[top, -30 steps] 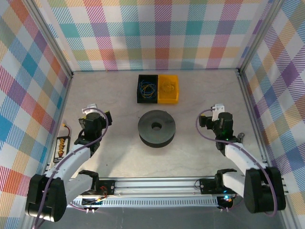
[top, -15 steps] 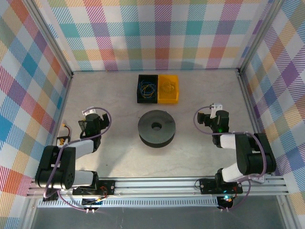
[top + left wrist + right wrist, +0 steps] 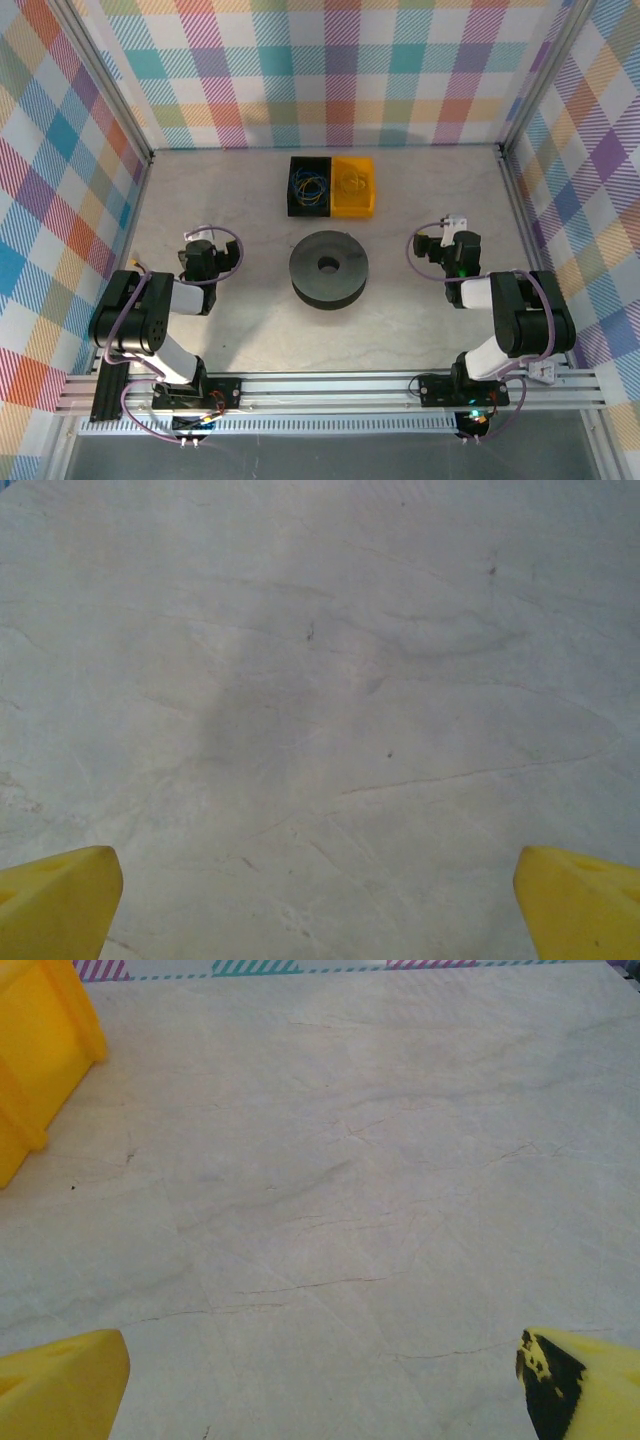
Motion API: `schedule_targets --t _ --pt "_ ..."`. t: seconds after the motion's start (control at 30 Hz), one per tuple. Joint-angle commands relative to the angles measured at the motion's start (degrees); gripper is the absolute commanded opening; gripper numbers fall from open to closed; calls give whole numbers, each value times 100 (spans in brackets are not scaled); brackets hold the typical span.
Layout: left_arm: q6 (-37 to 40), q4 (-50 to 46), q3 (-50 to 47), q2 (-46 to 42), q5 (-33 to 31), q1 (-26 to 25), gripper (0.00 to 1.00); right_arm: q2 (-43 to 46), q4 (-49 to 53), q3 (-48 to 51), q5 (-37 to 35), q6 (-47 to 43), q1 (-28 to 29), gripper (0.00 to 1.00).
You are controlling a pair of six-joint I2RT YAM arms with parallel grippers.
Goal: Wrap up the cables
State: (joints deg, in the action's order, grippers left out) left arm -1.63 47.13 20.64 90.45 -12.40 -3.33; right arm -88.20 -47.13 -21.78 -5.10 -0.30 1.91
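OK, both arms sit folded back near their bases, 1 on each side of the black spool (image 3: 329,268), which lies flat mid-table. Left gripper (image 3: 320,910): jaws spread wide, yellow fingertips (image 3: 55,900) at the 2 bottom corners of its wrist view. Only the bare marbled table (image 3: 320,680) lies between them, nothing held. Right gripper (image 3: 320,1390): same, wide apart and empty. 1 of its fingertips (image 3: 590,1380) has a dark worn patch at the tip. The cables (image 3: 308,185) are a loose tangle of thin yellow and blue wire inside the black bin (image 3: 310,211), behind the spool toward the back wall. The yellow bin (image 3: 354,210) touches the black one on its right side, contents too faint to tell. Its corner shows at top left of the right wrist view. Both grippers are well apart from cables and spool.
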Motion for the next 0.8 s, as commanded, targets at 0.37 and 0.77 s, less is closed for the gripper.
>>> schedule_targets --t 0.37,0.77 --pt "84 375 181 -18 164 -29 100 -1 -147 -142 244 114 -103 99" --pt "147 367 188 -28 117 -71 100 -1 -134 -142 253 114 -98 99"
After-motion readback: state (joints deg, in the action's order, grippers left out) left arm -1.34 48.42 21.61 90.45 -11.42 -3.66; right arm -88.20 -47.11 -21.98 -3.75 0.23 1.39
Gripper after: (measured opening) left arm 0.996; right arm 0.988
